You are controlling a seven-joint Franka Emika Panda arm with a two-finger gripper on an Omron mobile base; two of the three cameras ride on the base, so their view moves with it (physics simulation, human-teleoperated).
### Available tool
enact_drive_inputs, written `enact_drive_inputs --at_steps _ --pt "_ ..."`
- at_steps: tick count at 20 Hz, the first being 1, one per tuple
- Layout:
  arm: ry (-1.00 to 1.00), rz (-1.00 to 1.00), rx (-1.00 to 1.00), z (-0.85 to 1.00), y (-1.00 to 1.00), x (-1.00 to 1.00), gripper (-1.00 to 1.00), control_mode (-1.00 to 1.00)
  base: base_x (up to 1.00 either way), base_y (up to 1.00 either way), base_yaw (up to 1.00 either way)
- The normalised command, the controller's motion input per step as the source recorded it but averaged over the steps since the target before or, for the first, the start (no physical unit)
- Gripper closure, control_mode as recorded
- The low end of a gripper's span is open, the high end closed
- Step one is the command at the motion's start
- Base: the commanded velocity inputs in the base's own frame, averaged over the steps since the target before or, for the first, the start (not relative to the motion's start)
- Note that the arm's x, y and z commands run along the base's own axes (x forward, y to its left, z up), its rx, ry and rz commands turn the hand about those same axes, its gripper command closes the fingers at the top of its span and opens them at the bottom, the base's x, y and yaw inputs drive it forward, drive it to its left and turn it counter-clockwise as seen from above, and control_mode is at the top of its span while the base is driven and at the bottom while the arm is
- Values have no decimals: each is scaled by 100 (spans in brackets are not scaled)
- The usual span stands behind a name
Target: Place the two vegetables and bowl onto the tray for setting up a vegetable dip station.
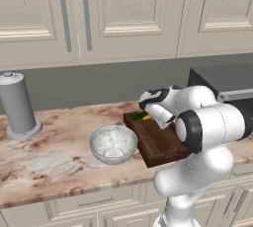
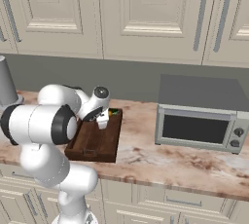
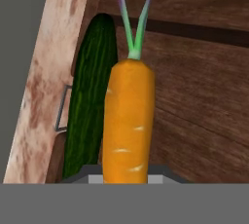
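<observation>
Overhead, cream cabinets (image 1: 123, 14); marbled counter (image 1: 54, 157) bears tray (image 1: 158, 144), where end effector (image 1: 159, 118) pinches carrot (image 3: 127, 121).

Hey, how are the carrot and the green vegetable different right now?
The carrot is orange with a leafy stalk; the green vegetable is dark green and plain. The carrot is above the tray floor; the green vegetable lies along the tray's edge. Both are slim and roughly parallel.

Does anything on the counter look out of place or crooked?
The dark-green vegetable lies along the tray's end rim, but flat inside. The tray sits fully on the counter.
</observation>
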Motion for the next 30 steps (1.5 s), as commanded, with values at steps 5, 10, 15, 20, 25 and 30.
enact_drive_inputs --at_steps 5,10,15,20,25,30 --pt "-1 0 0 -11 3 2 100 -100 0 0 0" --pt "0 0 0 -5 0 6 100 -100 0 0 0" --pt "0 0 0 -3 1 12 100 -100 0 0 0" --pt "0 0 0 -1 0 4 100 -100 0 0 0" --pt "0 0 0 0 0 0 -100 -100 0 0 0" --pt "0 0 0 0 0 0 -100 -100 0 0 0"
